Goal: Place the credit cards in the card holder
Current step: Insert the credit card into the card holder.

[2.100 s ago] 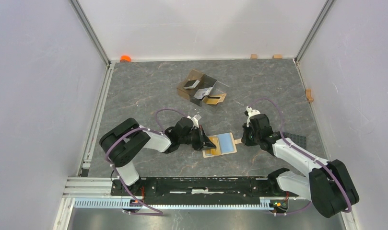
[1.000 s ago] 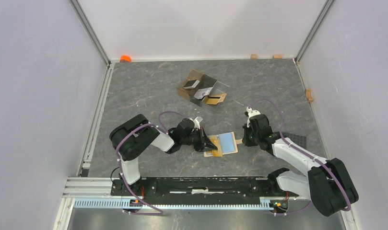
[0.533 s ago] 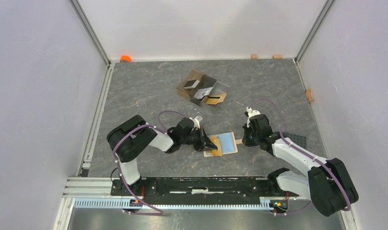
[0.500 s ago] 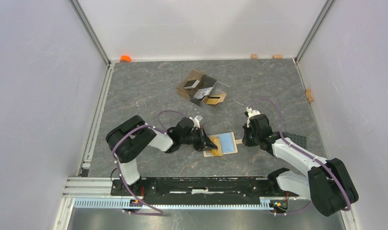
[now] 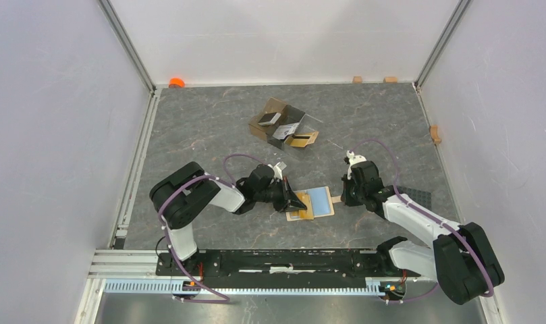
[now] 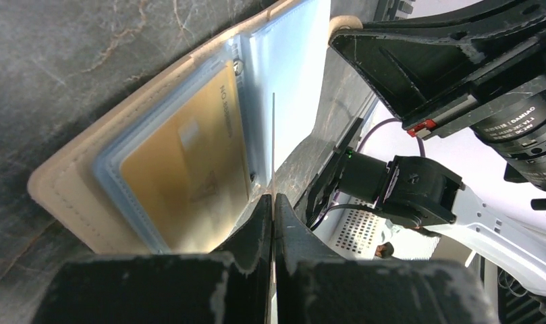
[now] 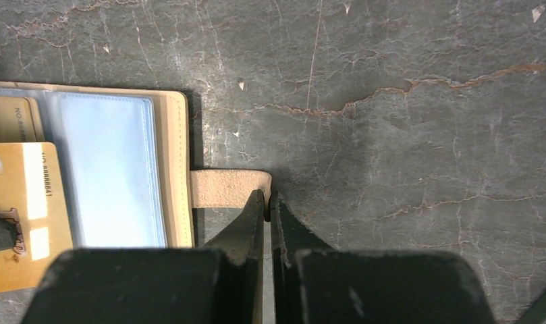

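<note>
Though merely edge-on, card [image 6: 273, 135] in left pincer [image 6: 273, 200]

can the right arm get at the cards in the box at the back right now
Probably not yet: the right arm has its jaws shut on the wallet's tab. The table between it and the box looks free.
</note>
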`<state>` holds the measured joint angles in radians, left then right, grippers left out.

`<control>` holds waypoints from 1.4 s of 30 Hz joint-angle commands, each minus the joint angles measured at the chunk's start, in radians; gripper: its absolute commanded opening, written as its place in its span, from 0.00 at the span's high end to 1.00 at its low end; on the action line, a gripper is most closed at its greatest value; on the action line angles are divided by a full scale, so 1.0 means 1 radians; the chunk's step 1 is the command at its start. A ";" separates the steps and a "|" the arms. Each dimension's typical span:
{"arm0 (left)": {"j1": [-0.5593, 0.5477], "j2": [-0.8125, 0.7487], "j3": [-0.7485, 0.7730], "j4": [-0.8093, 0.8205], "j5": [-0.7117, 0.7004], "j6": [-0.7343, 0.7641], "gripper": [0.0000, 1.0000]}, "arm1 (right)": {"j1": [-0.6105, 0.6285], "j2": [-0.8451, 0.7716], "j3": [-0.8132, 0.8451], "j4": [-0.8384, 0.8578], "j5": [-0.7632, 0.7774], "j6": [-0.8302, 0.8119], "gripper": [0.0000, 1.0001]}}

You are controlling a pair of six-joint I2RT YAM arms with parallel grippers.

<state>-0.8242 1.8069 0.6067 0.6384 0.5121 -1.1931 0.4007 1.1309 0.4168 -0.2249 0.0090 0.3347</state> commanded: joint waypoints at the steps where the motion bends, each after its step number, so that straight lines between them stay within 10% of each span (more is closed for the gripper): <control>1: 0.003 0.030 0.033 0.030 0.029 0.037 0.98 | -0.004 0.018 0.008 -0.007 0.016 -0.013 1.00; 42: 0.034 0.196 0.087 0.088 0.016 0.050 0.98 | -0.004 0.017 0.011 -0.027 0.023 -0.016 1.00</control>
<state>-0.7975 1.9705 0.6781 0.7410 0.5812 -1.1847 0.4007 1.1343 0.4175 -0.2211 0.0093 0.3344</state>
